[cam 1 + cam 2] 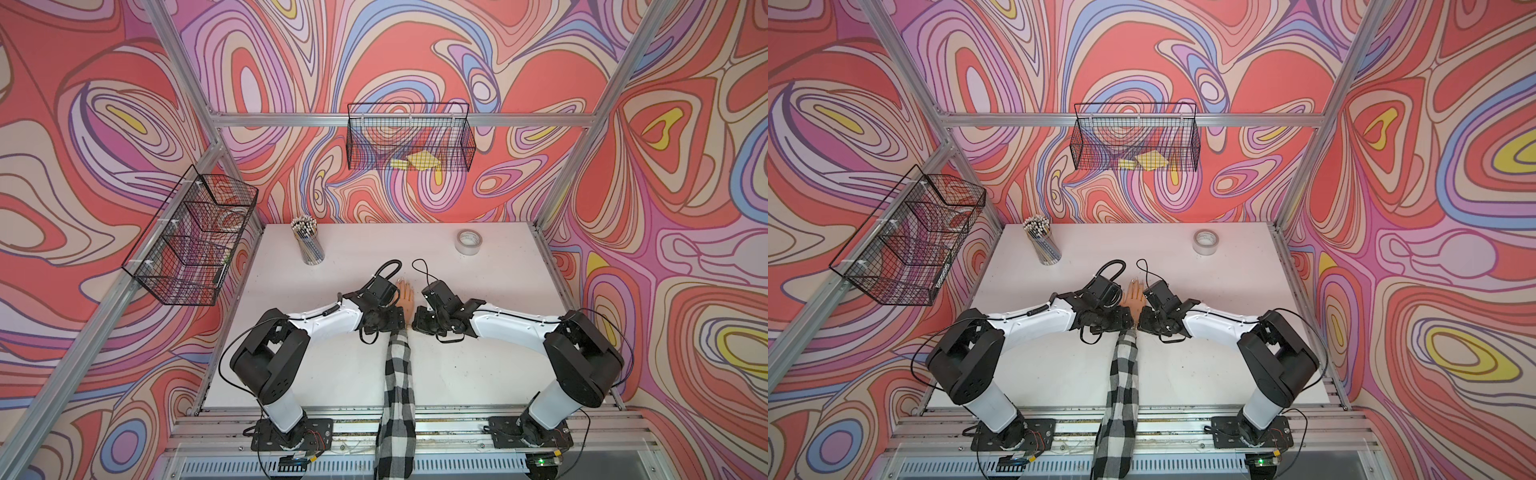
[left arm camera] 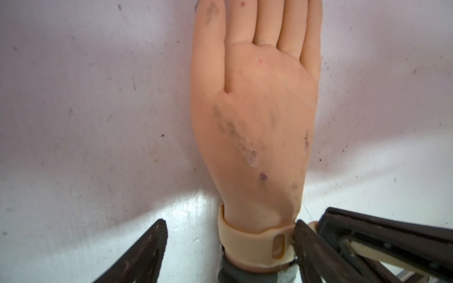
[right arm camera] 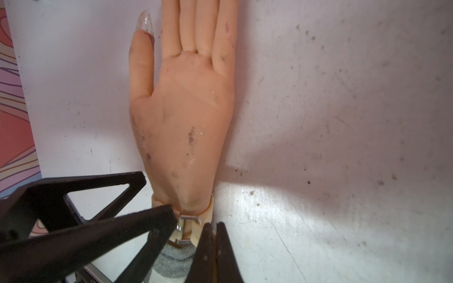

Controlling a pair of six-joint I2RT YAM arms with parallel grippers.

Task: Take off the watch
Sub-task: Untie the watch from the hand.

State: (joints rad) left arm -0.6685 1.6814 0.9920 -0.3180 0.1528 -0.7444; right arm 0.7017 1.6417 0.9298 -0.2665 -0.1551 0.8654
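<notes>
The watch (image 2: 255, 246) is strapped round the wrist of the mannequin hand (image 2: 257, 117), which lies flat on the desk (image 1: 490, 299) — we see only its strap and buckle (image 3: 186, 229). The left gripper (image 2: 229, 224) is spread astride the wrist, one finger touching the strap. The right gripper (image 3: 214, 227) is pressed together just beside the buckle — whether it nips the strap we cannot tell.
</notes>
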